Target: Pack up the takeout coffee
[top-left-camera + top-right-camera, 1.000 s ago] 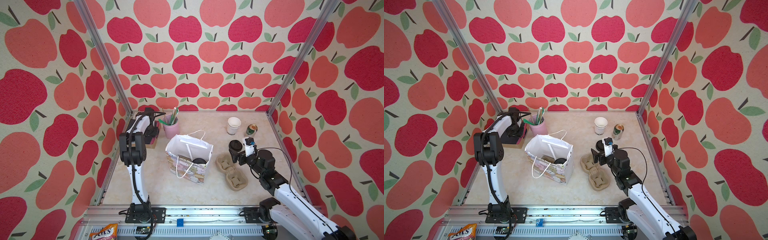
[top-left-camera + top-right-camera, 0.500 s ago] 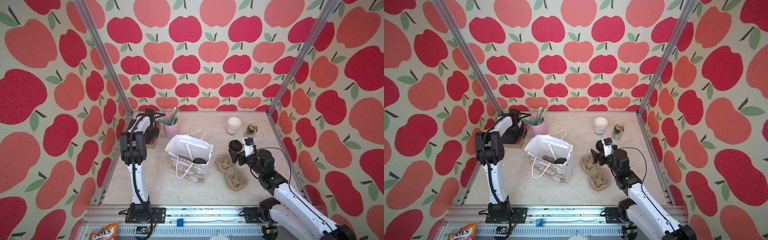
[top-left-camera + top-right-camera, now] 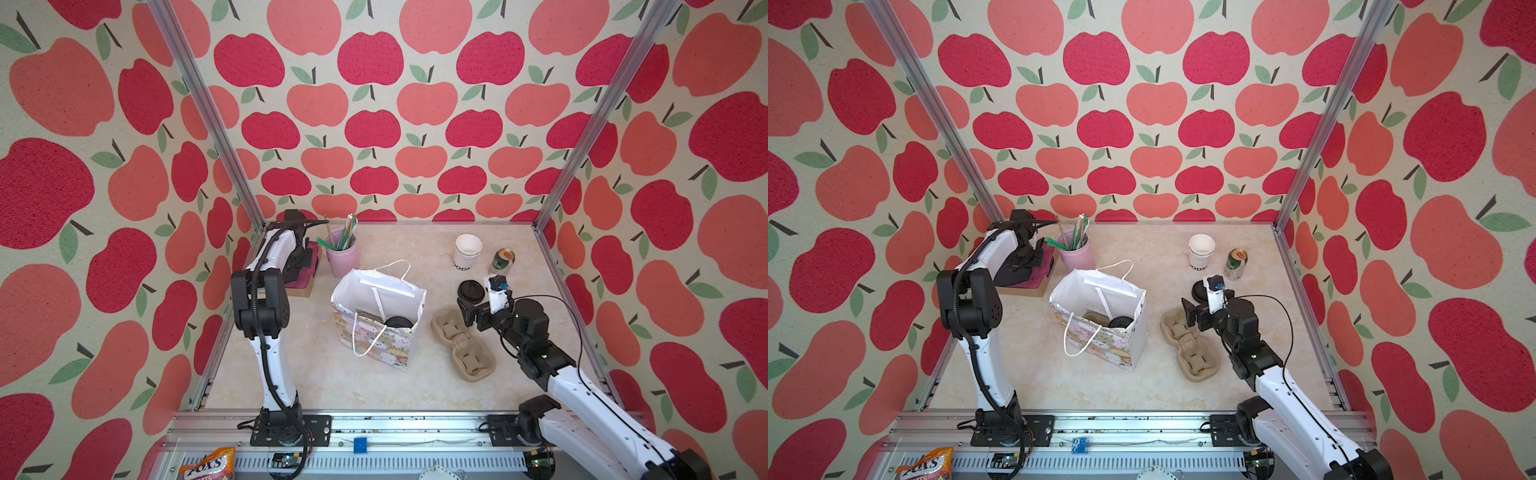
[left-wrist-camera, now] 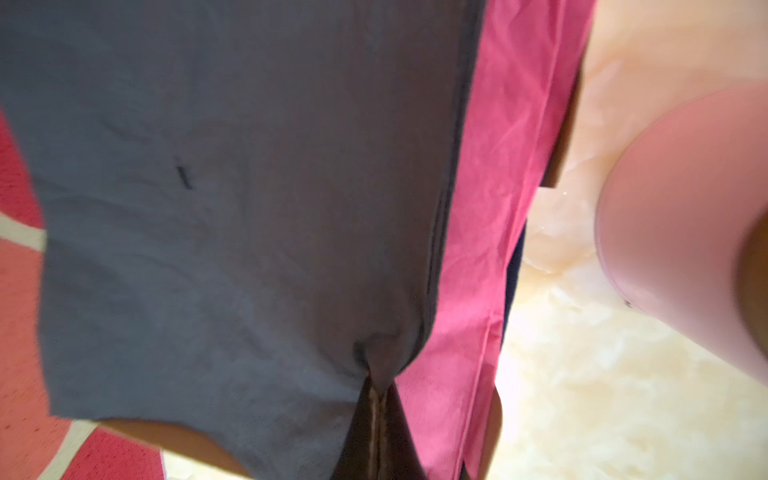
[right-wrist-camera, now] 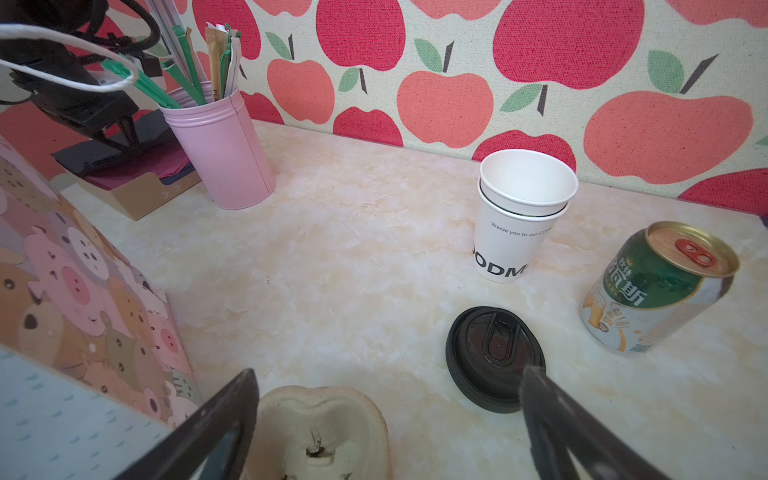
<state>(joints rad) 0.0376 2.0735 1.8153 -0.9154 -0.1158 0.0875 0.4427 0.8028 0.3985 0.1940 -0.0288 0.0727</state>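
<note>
Your left wrist view gives you what the top views hide behind the arm. The left hand (image 4: 375,395) is closed on the dark grey napkin (image 4: 232,199), and the sheet puckers where the fingertips pinch its edge. Under it lies the pink napkin stack (image 4: 498,166), with the pink tin (image 4: 681,232) standing just beside. In both top views you see only that arm bent down over the cardboard tray (image 3: 302,291) at the far left of the surface (image 3: 332,386).

You can find the takeout coffee (image 3: 397,322) only from above. Its black lid shows down inside the open gift bag (image 3: 386,349), next to something brown, and the bag's wall hides the cup body. The right wrist view gives you only the bag's printed side.

Your right hand (image 5: 388,371) is spread wide and holds nothing. It hangs over the far end of the pulp carrier (image 5: 320,419), and a loose black lid (image 5: 486,353) lies on the surface just beside one finger. Only this view shows you that this lid has no cup under it. Beyond it stand the stack of nested white cups (image 5: 515,232) and the green can (image 5: 660,286), near each other and well apart from the bag. The carrier lies between the bag and the right arm.
</note>
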